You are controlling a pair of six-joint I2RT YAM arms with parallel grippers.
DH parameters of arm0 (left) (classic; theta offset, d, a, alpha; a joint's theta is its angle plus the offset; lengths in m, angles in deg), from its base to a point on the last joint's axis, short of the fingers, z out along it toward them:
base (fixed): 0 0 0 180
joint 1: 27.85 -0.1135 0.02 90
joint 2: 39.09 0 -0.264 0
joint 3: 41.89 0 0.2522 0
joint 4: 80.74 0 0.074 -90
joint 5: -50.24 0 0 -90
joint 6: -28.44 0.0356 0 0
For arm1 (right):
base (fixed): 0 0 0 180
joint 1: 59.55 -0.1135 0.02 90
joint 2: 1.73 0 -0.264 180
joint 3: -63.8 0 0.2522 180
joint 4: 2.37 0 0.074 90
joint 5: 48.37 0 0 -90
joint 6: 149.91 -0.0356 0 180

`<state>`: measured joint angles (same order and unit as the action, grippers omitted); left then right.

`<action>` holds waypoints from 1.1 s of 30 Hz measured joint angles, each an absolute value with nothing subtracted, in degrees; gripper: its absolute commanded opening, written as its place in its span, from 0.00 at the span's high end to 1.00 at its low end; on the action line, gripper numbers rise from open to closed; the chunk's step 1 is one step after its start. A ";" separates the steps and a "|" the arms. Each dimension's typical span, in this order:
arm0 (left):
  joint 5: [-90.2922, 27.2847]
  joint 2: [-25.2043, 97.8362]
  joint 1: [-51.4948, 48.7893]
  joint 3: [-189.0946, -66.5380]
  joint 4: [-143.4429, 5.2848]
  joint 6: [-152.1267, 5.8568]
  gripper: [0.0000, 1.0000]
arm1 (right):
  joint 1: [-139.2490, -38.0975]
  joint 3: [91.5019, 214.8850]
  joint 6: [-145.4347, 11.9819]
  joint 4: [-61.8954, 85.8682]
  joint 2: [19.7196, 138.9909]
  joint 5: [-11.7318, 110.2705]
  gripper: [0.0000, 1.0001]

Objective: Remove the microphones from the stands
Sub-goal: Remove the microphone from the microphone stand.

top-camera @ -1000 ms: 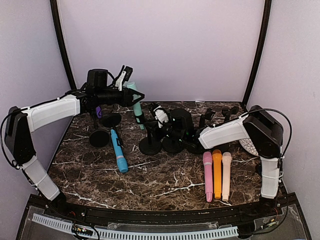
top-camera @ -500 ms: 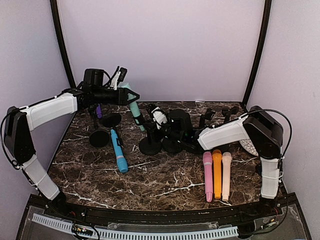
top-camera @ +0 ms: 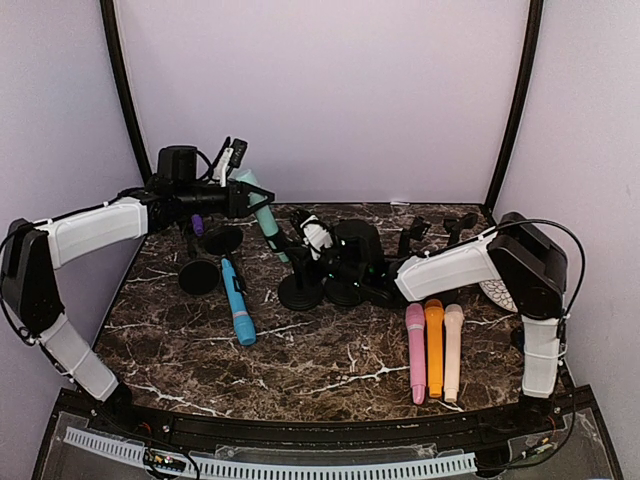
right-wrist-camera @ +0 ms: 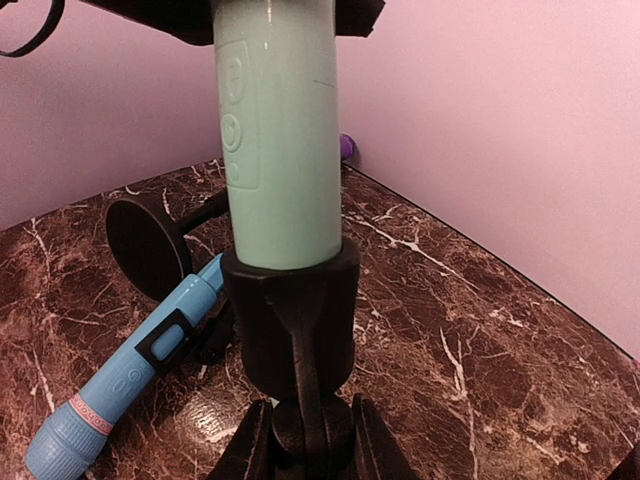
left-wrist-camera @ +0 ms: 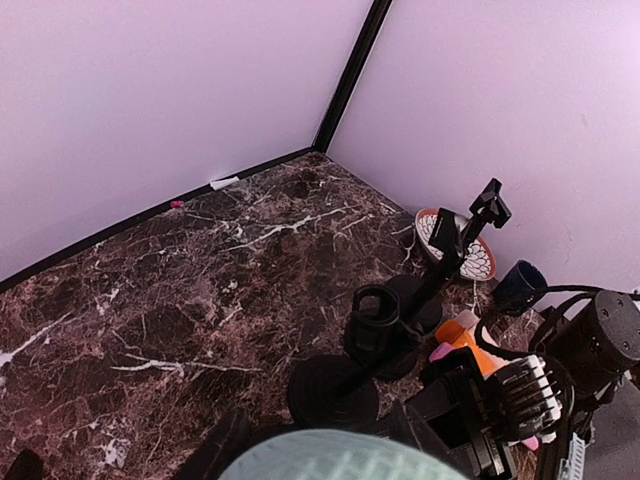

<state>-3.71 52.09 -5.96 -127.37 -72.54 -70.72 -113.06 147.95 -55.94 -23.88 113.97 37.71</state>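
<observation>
Mint-green microphone (top-camera: 268,225) sits with its lower end in the clip (right-wrist-camera: 290,310) of the black stand (top-camera: 299,290), body leaning up and left of the stand's base, so it is not yet free. Left gripper (top-camera: 252,195) is pinched on the microphone's upper end, above and left of the stand; a grip that high probably leaves the whole handle free to slide out of the clip. Right gripper (right-wrist-camera: 300,440) comes in from the right of the stand, its fingers pressed on the stem just under the clip. This looks like a brace so the light stand does not lift or topple with the pull. Blue microphone (top-camera: 238,308) lies flat on the marble table (top-camera: 320,370) left of the stand, apart from it. Change over the last second: the left gripper has moved left, away from the stand, and the microphone's head has gone with it, so the lean is steeper. The stand's base has not shifted. The right arm has held its place.
</observation>
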 measured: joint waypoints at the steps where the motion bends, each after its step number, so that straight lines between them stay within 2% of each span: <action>1: -3.76 51.50 -5.66 -126.69 -72.98 -70.00 1.00 | -113.17 147.97 -55.90 -23.70 113.89 37.71 1.00; 9: -10.18 48.11 -0.83 -125.34 -72.58 -61.52 1.00 | -113.35 148.15 -55.73 -22.19 113.34 37.53 1.00; 18: -15.82 47.43 -0.02 -126.50 -69.52 -63.10 1.00 | -113.39 148.17 -55.18 -22.08 113.34 37.31 1.00; 33: -13.09 47.12 -1.98 -126.28 -68.73 -66.44 1.00 | -113.78 148.28 -53.13 -22.13 113.34 37.14 1.00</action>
<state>-13.09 47.12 -1.98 -126.28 -68.73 -66.44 -113.78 148.28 -53.13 -22.13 113.34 37.14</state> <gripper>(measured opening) 0.470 0.231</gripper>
